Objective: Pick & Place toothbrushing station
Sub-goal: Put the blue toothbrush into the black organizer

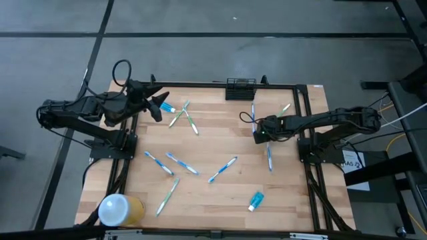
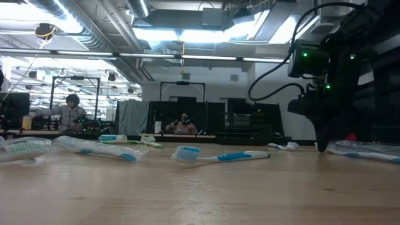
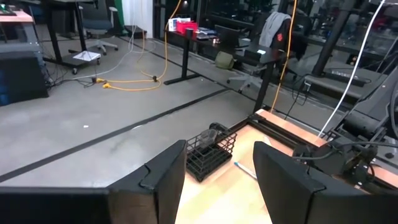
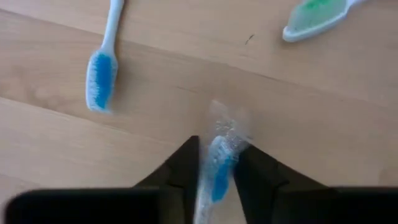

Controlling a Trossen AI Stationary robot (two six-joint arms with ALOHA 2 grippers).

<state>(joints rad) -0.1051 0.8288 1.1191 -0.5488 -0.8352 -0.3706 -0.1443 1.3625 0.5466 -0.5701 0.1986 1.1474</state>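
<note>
Nearest edge of the table (image 1: 213, 200) has a yellow cylinder (image 1: 120, 210) at the left corner and a small blue tube (image 1: 256, 199) to the right, with loose toothbrushes (image 1: 181, 163) scattered across the middle.

Right gripper (image 1: 256, 131) is down at the wood on the right side. Its fingers (image 4: 180, 168) are pinched in close around a wrapped blue toothbrush (image 4: 217, 168) lying between them, but it's still closing on that.

Left gripper (image 1: 157, 104) hangs above the far left part, jaws part open with nothing in them.

The rack (image 1: 240, 88) sits at the far edge, a bit right of centre, well apart from both grippers, beyond the right one.
</note>
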